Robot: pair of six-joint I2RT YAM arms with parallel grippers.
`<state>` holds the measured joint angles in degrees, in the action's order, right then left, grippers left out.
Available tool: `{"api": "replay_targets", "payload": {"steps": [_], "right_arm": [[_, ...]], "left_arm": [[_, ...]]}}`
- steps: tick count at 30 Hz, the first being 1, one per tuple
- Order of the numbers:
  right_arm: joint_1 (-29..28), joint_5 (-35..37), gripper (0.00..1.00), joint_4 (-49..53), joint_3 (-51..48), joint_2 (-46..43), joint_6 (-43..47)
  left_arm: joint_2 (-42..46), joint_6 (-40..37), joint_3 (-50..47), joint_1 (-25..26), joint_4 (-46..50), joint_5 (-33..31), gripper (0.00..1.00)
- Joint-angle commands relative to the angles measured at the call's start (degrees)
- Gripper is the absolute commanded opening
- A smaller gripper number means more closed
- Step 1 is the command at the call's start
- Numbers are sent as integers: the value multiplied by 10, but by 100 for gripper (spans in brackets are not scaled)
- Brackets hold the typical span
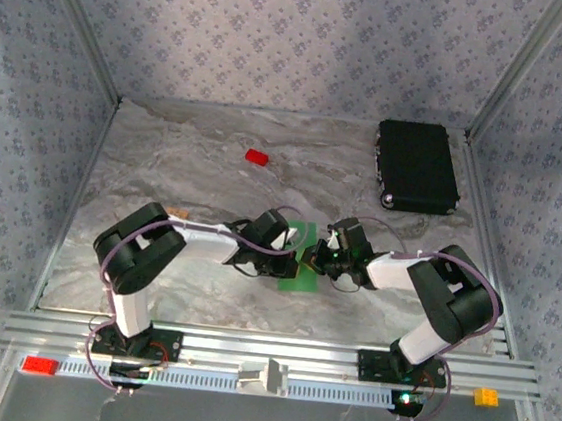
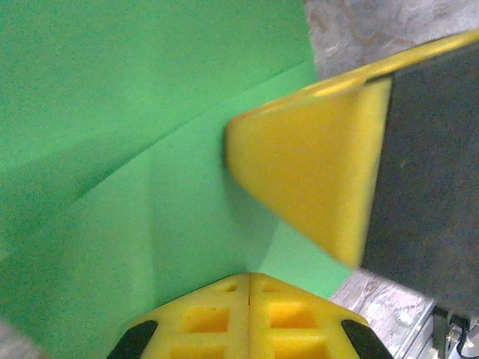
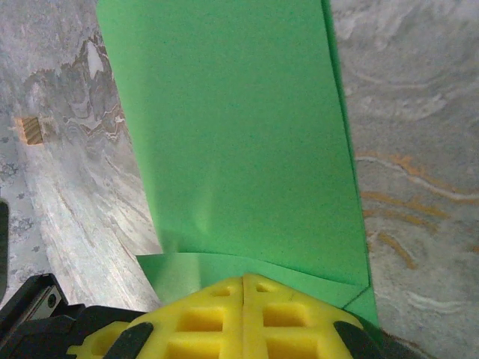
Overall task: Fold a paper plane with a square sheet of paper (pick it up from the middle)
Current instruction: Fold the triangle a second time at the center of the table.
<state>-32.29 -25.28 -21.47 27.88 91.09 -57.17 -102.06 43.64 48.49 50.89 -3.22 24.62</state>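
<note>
Mid-fold: sheet lies on the tabletop under both hands, one flap doubled over. Left hand is fully closed, tips on the paper. Right hand is closed at the flap's near edge; pinching or just pressing, can't tell. Next, probably: flatten the crease without dragging the sheet. Case, far beyond the right hand, is shut, contents hidden.
</note>
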Motion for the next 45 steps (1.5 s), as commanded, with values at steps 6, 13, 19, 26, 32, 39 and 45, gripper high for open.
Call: {"api": "replay_targets", "payload": {"steps": [6, 13, 19, 26, 32, 39, 45], "right_arm": [[-1, 34, 6, 42, -18, 20, -3], [-1, 37, 6, 51, -17, 14, -1], [-1, 41, 6, 58, -17, 8, 0], [-1, 41, 6, 62, -16, 6, 1], [-1, 41, 7, 64, -14, 5, 2], [-1, 40, 7, 67, -14, 4, 1], [0, 40, 7, 70, -12, 4, 3]], "left_arm": [[50, -3, -58, 2, 15, 8, 6], [79, -24, -92, 8, 52, 2, 6], [106, -35, -113, 13, 65, 1, 6], [151, -29, -88, 14, 65, -18, 6], [135, -16, -57, 11, 35, -27, 7], [75, -10, -45, 13, 32, 9, 6], [67, -11, -86, 12, 39, 8, 5]]}}
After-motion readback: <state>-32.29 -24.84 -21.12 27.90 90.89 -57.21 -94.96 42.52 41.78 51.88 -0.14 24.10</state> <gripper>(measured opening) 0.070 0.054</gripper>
